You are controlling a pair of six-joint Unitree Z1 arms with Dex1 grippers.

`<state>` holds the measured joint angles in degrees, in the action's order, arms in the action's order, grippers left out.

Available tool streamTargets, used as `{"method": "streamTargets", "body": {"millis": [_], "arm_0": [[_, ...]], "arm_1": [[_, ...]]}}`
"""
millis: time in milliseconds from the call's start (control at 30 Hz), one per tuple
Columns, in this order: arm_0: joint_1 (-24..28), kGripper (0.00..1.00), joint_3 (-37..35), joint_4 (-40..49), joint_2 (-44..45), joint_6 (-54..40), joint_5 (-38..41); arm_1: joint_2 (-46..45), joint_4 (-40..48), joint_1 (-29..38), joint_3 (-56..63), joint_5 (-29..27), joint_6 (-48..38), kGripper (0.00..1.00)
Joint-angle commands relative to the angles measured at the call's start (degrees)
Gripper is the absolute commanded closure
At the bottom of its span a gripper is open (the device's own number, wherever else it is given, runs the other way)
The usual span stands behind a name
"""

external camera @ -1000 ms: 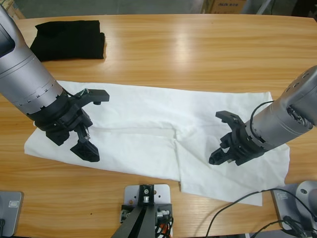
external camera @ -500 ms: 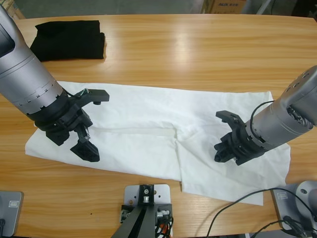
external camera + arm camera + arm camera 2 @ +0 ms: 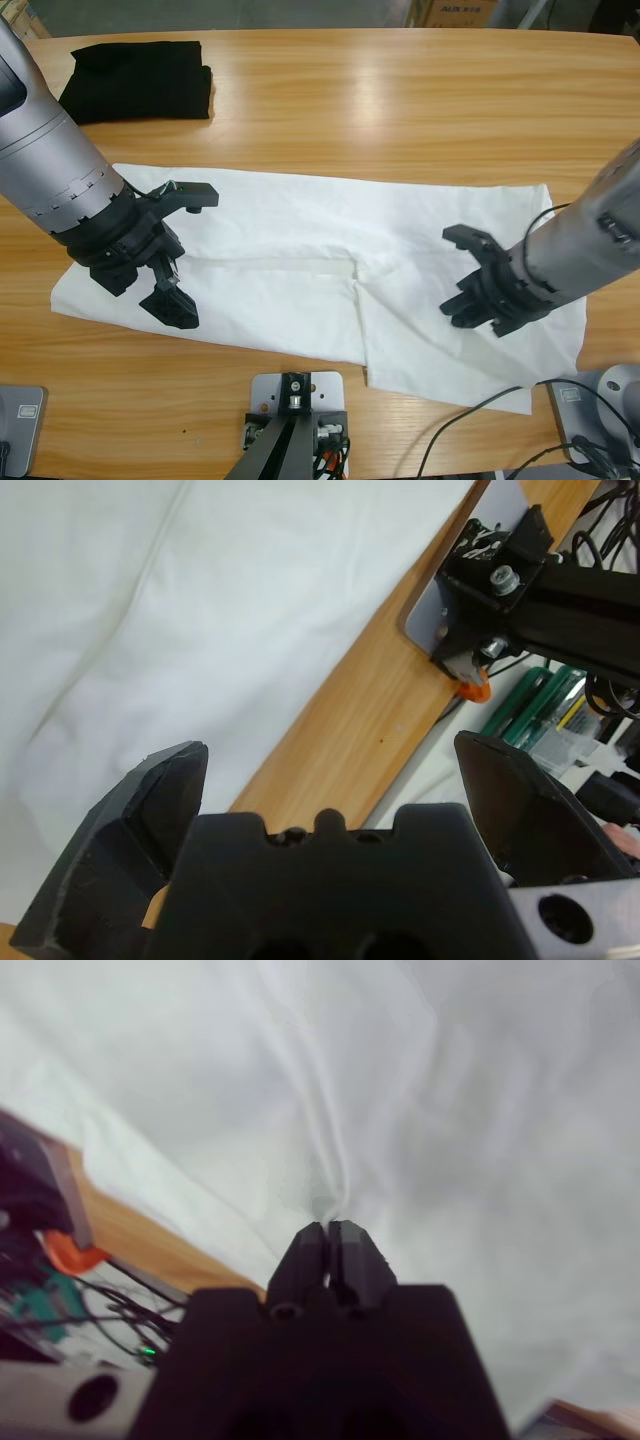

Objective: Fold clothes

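Since the earlier frames the right tool (image 3: 478, 292) has slid a little toward the right end of the counter (image 3: 400, 90) and its jaws have closed, while the left tool (image 3: 178, 250) has barely shifted. The white T-shirt (image 3: 300, 260) lies spread flat across the near half of the counter, long side running left to right, with a fold line near its middle and its lower right corner reaching close to the front edge. The right tool's jaws are pressed together, and in the right wrist view (image 3: 328, 1235) a small ridge of the shirt's fabric rises right at their tips, so they pinch the cloth. The left tool hovers over the shirt's left end with its jaws spread wide, nothing between them. A black folded garment (image 3: 138, 80) sits at the far left corner, well apart from the shirt.
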<state>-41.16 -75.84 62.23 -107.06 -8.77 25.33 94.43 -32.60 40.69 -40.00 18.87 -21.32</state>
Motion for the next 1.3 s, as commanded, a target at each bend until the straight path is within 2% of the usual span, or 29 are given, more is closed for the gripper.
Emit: {"method": "streamTargets", "body": {"millis": [33, 267, 567, 900, 1100, 1300], "arm_0": [[-0.42, 0.032, 2.19, -0.96, 0.63, 0.42, 0.16], [-0.42, 0.032, 3.33, -0.97, 1.12, 0.33, 0.06], [-0.42, 0.032, 4.34, -0.97, 1.30, 0.37, 0.08], [-0.42, 0.032, 4.92, -1.50, 1.19, 0.42, 0.08], [-0.42, 0.032, 5.27, -1.99, 0.89, 0.42, 0.08], [-0.42, 0.032, 5.55, -1.94, 0.98, 0.42, 0.08]], "arm_1": [[0.90, -4.75, 0.53, -10.53, -4.98, 13.73, 1.000], [5.33, -4.75, 0.53, -14.91, -6.58, 17.49, 1.000], [7.12, -3.89, -2.23, -16.16, -13.91, 19.95, 1.000], [8.46, -3.73, -4.45, -22.66, -18.45, 20.88, 1.000], [13.70, -3.64, -4.57, -23.05, -16.44, 20.99, 1.000], [15.00, 1.65, -4.57, -22.61, -15.27, 21.07, 1.000]]}}
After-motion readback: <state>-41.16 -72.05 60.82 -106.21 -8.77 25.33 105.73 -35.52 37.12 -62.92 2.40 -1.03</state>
